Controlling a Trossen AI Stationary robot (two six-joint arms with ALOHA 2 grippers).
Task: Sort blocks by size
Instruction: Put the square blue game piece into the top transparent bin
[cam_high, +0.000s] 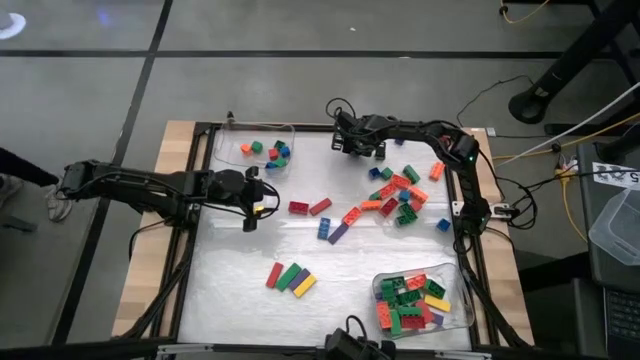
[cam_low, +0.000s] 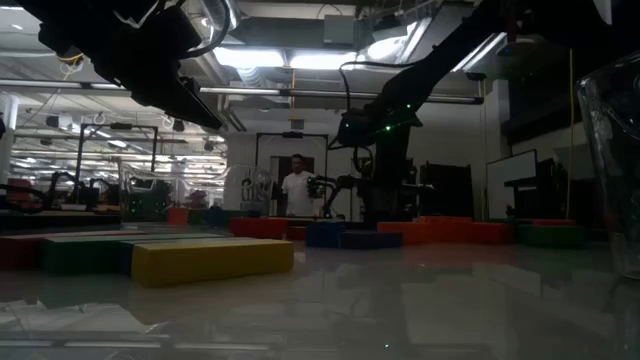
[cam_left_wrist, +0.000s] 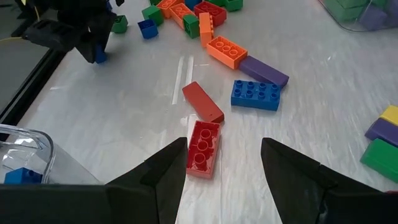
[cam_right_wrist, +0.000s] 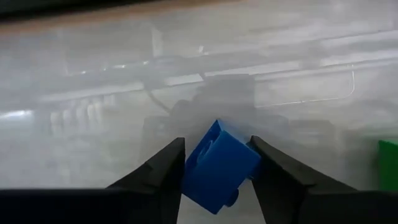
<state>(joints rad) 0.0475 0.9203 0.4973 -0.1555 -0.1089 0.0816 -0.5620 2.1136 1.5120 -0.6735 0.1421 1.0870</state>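
Blocks are partly sorted: a clear tray (cam_high: 288, 130) at the far left corner of the table (cam_high: 250, 290) holds a few short cubes, while a second clear tray (cam_high: 462, 300) at the near right holds a larger heap of long bricks (cam_high: 410, 300). Much is left (judging by the table), since a loose pile (cam_high: 400, 192) sits right of centre, a red pair (cam_high: 308, 208) and a blue and purple pair (cam_high: 332, 230) lie mid-table, and a row of four long bricks (cam_high: 290, 278) waits nearer the front. The right gripper (cam_right_wrist: 216, 163) is at the far edge, near the small-cube tray, with its fingers closed against the sides of a small blue cube (cam_right_wrist: 221, 165), which sits tilted between them. The left gripper (cam_left_wrist: 224, 163) hovers at the left side with its fingers spread and nothing held, held well above the table, to the left of a red studded brick (cam_left_wrist: 203, 149) lying beside a second red brick (cam_left_wrist: 203, 102).
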